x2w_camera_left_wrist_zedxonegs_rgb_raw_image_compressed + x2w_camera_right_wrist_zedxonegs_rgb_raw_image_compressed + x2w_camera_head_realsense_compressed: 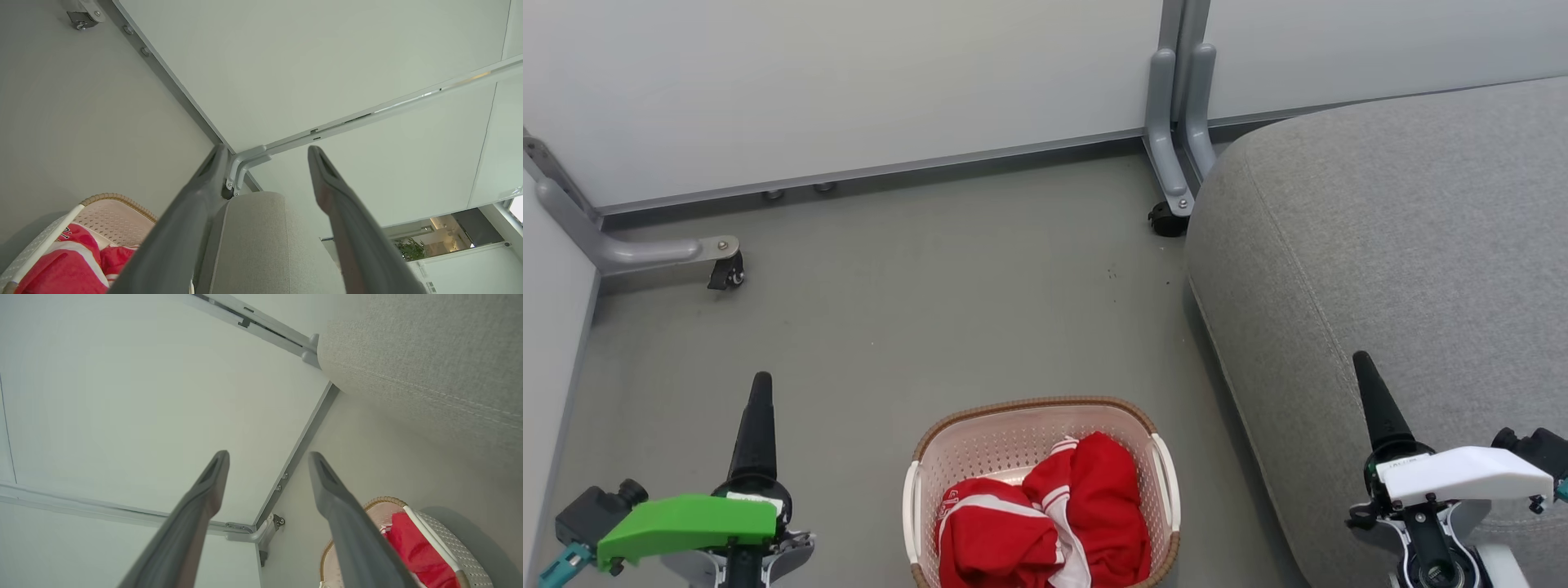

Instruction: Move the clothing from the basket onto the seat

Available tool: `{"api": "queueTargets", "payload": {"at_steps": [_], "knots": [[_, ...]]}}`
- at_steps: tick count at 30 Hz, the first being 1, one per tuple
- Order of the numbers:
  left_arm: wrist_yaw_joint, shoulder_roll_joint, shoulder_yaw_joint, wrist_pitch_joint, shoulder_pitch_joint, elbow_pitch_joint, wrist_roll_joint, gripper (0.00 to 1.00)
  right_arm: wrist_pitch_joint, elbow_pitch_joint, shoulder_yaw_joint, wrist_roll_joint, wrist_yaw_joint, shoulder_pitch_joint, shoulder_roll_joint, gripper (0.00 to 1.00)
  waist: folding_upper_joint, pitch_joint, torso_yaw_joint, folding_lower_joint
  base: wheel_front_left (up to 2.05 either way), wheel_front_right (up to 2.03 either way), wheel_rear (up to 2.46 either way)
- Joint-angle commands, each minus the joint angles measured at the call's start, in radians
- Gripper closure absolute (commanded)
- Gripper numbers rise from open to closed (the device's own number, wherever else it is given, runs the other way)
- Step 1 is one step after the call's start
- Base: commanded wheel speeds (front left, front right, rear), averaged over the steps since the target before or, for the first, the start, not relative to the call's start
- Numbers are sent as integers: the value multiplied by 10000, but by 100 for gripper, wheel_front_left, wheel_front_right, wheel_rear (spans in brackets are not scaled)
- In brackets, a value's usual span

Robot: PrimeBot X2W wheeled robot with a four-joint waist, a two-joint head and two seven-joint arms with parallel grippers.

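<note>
A grey floor (947, 310) is bounded at the far side and at the left by pale partition panels (849, 82), and a broad stretch of it is left open between those panels and the basket. The right side is taken up by the seat (1405, 245), a light-grey cushion whose rounded edge runs from the far partition down toward the near right, with a stitched seam set just inside that edge. The basket (1029, 404) is stood on the floor near the seat's edge, and a narrow strip of floor is left between the two; its near end is cut off by the lower border of the head view. The clothing (1094, 498) is still held inside the basket, bunched toward the near and right part, so that the far left of the perforated bottom is left bare.

The left hand (760, 384) is seen over open floor, well apart from the basket's left handle, and its fingers (192, 220) are spread apart with nothing between them. The right hand (1365, 367) is seen over the seat's near part, inside the seam, and its fingers (347, 526) are likewise parted on nothing.

Two partition feet are fitted with small black casters, one at the far left (727, 273) and one beside the seat's far corner (1168, 220).
</note>
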Motion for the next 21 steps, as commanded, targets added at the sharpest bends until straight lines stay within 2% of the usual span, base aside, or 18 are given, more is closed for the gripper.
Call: {"api": "queueTargets", "payload": {"at_steps": [1,12,21], "knots": [[47,53,-99,-107,-40,-311,500,0,-139,-300,96,-506,4,-24,-63,0,0,8,1,0,0,0,0],[265,65,-623,-532,98,-820,2598,0,-565,-712,314,-2260,4,108,-75,0,0,16,11,0,0,0,0],[417,74,-833,-842,221,-1114,3794,0,-873,-985,484,-3515,5,228,-85,0,0,4,13,0,0,0,0]]}}
